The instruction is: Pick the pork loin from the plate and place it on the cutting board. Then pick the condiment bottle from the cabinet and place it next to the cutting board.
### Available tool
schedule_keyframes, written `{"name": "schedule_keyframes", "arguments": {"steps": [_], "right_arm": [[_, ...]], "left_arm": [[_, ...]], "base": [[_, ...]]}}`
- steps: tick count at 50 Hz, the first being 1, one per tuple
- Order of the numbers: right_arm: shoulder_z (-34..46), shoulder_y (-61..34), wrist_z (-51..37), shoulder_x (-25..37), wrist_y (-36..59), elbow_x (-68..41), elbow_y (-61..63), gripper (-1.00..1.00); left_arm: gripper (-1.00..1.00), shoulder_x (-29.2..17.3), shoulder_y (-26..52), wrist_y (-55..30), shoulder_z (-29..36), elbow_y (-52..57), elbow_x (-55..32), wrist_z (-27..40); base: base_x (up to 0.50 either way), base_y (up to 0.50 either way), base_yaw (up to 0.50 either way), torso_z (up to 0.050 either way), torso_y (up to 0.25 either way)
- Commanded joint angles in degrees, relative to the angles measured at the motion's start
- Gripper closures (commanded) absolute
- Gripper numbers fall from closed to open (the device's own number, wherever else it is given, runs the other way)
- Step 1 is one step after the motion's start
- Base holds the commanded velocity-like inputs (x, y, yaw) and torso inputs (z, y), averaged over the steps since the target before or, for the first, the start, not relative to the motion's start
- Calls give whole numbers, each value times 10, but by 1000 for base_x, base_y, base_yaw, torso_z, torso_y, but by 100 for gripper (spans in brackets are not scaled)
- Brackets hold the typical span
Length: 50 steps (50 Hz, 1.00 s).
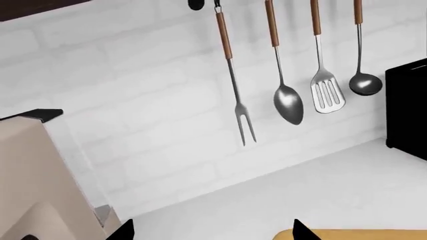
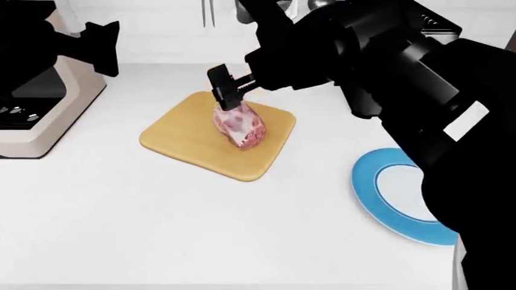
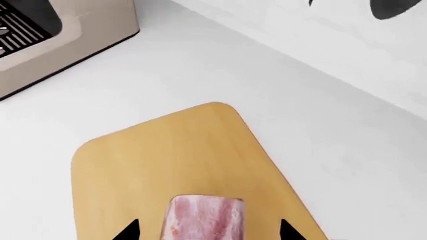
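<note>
Pink raw pork loin (image 2: 239, 125), marbled with white fat, lies on the light tan wooden cutting board (image 2: 187, 140) on my white counter (image 2: 161, 229). My right gripper (image 2: 228, 90) hangs right at the meat's far end; in the right wrist view its two dark fingertips (image 3: 128, 231) stand spread either side of the loin with board showing between, so I read it as open and gripping nothing. The blue-rimmed round white plate (image 2: 373, 199) sits bare at the robot's right, apart from the board. My left gripper (image 1: 210, 231) hovers high at the left over a beige appliance (image 2: 48, 115), fingers apart and empty, facing steel utensils with wooden handles (image 1: 288, 95) hung on the white brick wall.
</note>
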<state>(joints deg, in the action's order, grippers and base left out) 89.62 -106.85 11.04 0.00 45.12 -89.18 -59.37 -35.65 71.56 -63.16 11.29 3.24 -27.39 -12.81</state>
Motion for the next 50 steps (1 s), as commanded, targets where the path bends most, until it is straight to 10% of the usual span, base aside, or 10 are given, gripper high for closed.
{"name": "schedule_keyframes", "arguments": {"steps": [1,21,50], "right_arm": [[-10,-57,13,0,-36,-34,-35,-100],[-174,23,-397,420,-218,-127,564,-100],[-191,31,-428,448,-235,-127,593,-100]], "left_arm": [[-100,0,6,-8,-3,8,-5,4],[-100,54,-26,-108,-126,118,-49,117],[-100,86,-24,-70,-140,81,-36,145]], "base": [[0,0,0,0,0],[0,0,0,0,0],[-189,-437,0,0,0]]}}
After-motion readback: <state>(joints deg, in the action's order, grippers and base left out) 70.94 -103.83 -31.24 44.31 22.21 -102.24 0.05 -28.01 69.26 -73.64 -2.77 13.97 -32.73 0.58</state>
